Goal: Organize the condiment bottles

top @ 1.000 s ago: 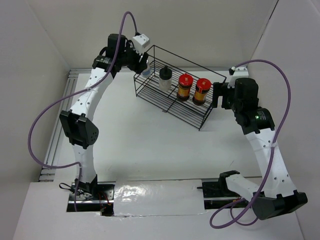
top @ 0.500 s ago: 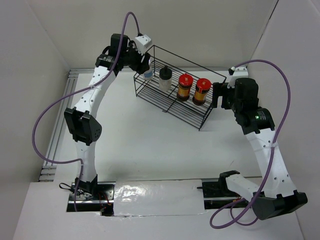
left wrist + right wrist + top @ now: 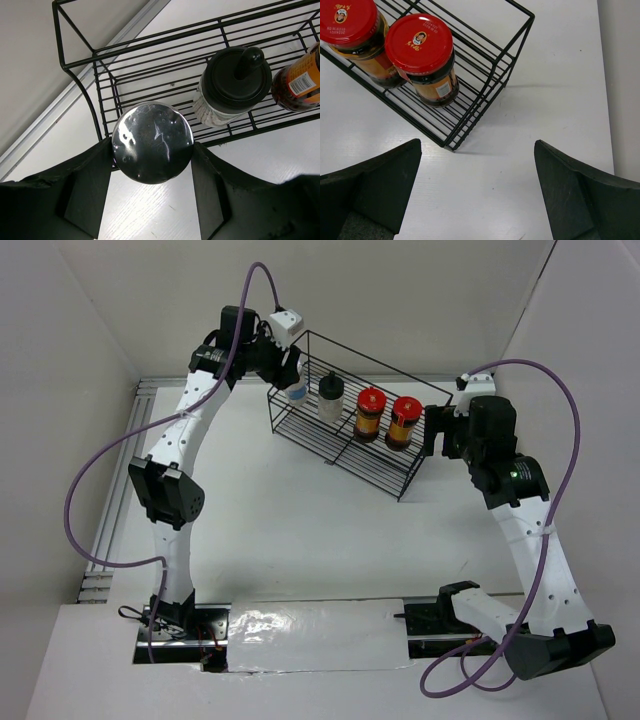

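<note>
My left gripper (image 3: 290, 375) is shut on the white jar with the grey cap (image 3: 152, 142) and blue label (image 3: 297, 393), holding it over the left end of the black wire rack (image 3: 405, 485). The pale black-capped jar (image 3: 330, 398) stands in the rack just to its right, also in the left wrist view (image 3: 233, 85). Two red-capped jars with dark contents and yellow labels (image 3: 370, 413) (image 3: 404, 421) stand further right; they show in the right wrist view (image 3: 419, 57) (image 3: 355, 37). My right gripper (image 3: 477, 192) is open and empty beside the rack's right end (image 3: 485, 95).
The wire rack runs diagonally across the far middle of the white table. A metal rail (image 3: 115, 500) lines the table's left edge. White walls close in on the left, back and right.
My left gripper has barely moved, still holding the white jar over the rack's left end. The right arm has not moved.
</note>
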`<state>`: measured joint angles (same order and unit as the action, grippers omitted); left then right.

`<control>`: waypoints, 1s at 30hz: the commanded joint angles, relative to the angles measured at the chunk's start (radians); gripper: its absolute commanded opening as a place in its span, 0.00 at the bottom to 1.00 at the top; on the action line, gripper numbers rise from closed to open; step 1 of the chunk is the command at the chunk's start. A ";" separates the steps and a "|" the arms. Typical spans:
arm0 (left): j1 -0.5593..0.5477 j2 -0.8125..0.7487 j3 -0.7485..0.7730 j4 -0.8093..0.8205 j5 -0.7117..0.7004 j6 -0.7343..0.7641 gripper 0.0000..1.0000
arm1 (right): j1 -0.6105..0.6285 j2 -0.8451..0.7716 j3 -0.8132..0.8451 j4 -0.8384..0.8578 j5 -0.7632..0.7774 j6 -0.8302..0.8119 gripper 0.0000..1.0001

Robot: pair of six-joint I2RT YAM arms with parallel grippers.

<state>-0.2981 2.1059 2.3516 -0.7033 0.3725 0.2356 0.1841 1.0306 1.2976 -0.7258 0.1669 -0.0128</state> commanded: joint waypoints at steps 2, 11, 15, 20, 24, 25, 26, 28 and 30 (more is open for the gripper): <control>-0.004 -0.006 0.032 0.028 0.029 -0.019 0.00 | 0.012 0.003 0.011 0.035 -0.012 0.002 1.00; -0.007 0.052 0.017 0.079 0.055 -0.050 0.36 | 0.017 0.014 0.006 0.029 -0.007 0.004 1.00; -0.006 0.049 -0.020 0.134 0.052 -0.065 0.50 | 0.017 0.025 0.014 0.022 -0.007 0.002 1.00; -0.006 0.048 -0.052 0.189 0.042 -0.070 0.55 | 0.020 0.037 0.029 0.016 0.000 -0.001 1.00; -0.006 0.057 -0.061 0.200 0.043 -0.070 0.63 | 0.020 0.042 0.031 0.016 0.000 0.001 1.00; -0.004 0.062 -0.060 0.202 0.043 -0.068 0.63 | 0.021 0.043 0.032 0.016 0.000 0.001 1.00; -0.006 0.066 -0.060 0.203 0.043 -0.070 0.65 | 0.021 0.048 0.035 0.014 -0.003 0.001 1.00; -0.003 0.069 -0.060 0.206 0.046 -0.073 0.67 | 0.025 0.054 0.040 0.012 -0.001 0.000 1.00; -0.001 0.072 -0.060 0.211 0.049 -0.076 0.69 | 0.025 0.056 0.045 0.009 0.002 0.001 1.00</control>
<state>-0.2993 2.1422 2.3039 -0.4942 0.4152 0.1692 0.1967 1.0782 1.2980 -0.7265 0.1650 -0.0128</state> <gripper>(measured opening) 0.707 0.998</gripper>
